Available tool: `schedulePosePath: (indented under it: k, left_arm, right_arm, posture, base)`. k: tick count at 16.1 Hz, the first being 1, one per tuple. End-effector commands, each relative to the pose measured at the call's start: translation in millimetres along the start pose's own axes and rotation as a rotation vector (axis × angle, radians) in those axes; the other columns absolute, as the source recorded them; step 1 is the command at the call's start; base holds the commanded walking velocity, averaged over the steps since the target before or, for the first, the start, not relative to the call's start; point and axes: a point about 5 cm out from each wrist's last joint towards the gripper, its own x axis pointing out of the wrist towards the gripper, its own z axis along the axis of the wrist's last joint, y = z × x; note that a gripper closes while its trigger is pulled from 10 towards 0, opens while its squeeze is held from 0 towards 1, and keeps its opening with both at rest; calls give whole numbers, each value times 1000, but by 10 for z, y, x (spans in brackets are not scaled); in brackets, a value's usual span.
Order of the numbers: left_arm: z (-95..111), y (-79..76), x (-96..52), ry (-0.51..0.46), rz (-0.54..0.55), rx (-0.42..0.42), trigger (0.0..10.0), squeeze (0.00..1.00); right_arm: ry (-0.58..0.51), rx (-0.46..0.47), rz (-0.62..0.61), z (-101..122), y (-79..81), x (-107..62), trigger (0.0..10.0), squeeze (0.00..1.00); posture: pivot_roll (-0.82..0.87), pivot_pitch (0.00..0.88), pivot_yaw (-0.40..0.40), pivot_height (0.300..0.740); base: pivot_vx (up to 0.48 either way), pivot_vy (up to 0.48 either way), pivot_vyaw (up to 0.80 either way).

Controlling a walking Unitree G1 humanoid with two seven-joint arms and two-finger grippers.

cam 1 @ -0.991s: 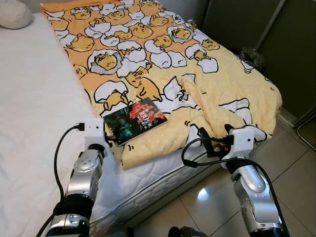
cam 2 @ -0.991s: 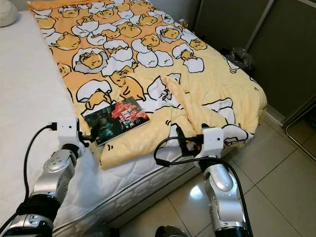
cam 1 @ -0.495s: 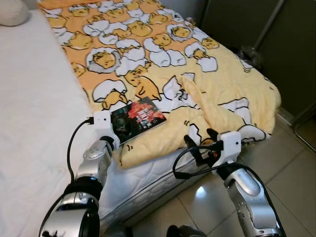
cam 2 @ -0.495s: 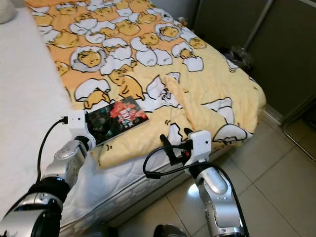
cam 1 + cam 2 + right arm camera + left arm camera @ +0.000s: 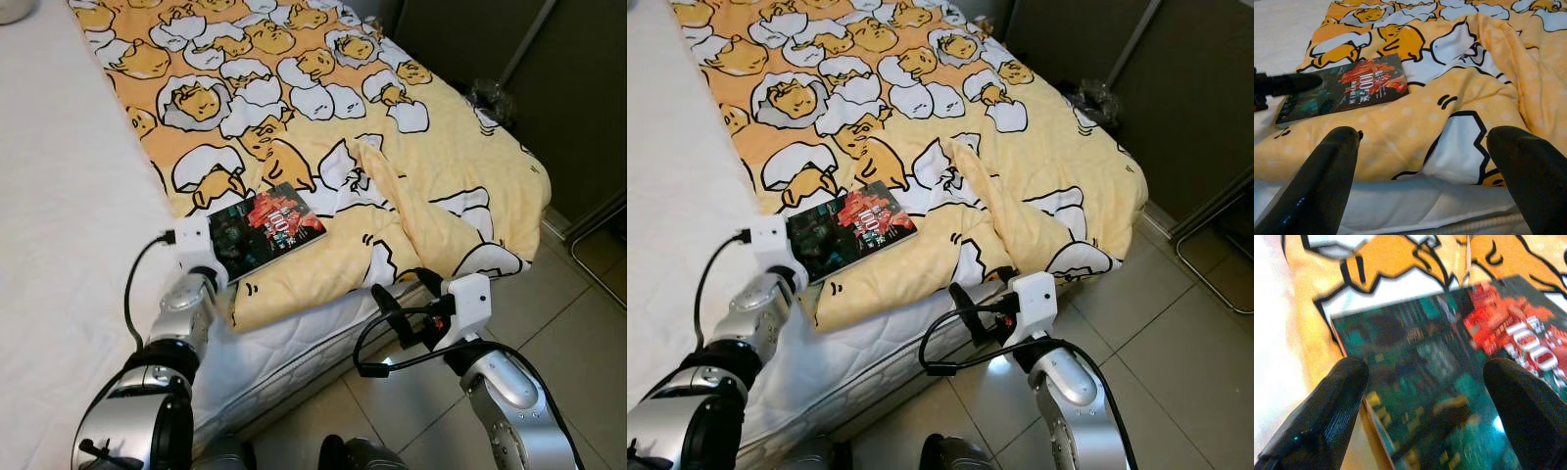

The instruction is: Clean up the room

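A dark book (image 5: 263, 227) with a teal and red cover lies flat on the yellow egg-print blanket (image 5: 323, 108), near the blanket's front edge on the bed. My left gripper (image 5: 227, 262) is at the book's left edge, open, one finger (image 5: 1327, 406) on each side of that edge (image 5: 1415, 382). My right gripper (image 5: 404, 302) is open and hangs off the bed's foot edge, below the blanket's folded corner. From the right wrist the book (image 5: 1344, 88) lies farther in, with the left finger (image 5: 1288, 83) reaching over its end.
White mattress (image 5: 69, 215) lies bare on the left of the blanket. Tiled floor (image 5: 578, 323) runs along the bed's right side. A dark wardrobe (image 5: 578, 88) stands at the far right, with a crumpled clear bag (image 5: 490, 95) at its foot.
The view has shifted down and forward. My left gripper has come up to the book's left edge. My right gripper has dropped lower, off the blanket's edge.
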Motion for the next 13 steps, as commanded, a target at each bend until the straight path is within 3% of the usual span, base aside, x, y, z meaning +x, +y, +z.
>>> schedulePosePath:
  k: [1,2,5,10,13]
  left_arm:
    - [-30,-9,0,12,7,-12,10000,0]
    - [-38,-4,-2,16,9,-22,10000,0]
    - [-151,-29,-16,69,-18,-182,10000,0]
    - [-207,10,-29,99,1,-234,10000,0]
    - [-181,55,-21,96,37,-211,10000,0]
  right_arm:
    - [0,-9,6,39,-15,-20,10000,0]
    - [1,-9,7,43,-15,-18,10000,0]
    - [13,-9,28,45,7,-12,10000,0]
    - [19,-7,32,42,13,-12,10000,0]
    - [22,-7,30,42,17,-15,10000,0]
  posture:
    - [-147,151,-114,740]
    - [-147,151,-116,740]
    - [-143,154,-126,740]
    - [-146,154,-125,740]
    - [-152,153,-115,740]
  base:
    - [0,0,0]
    - [0,0,0]
    - [0,0,0]
    - [0,0,0]
    - [0,0,0]
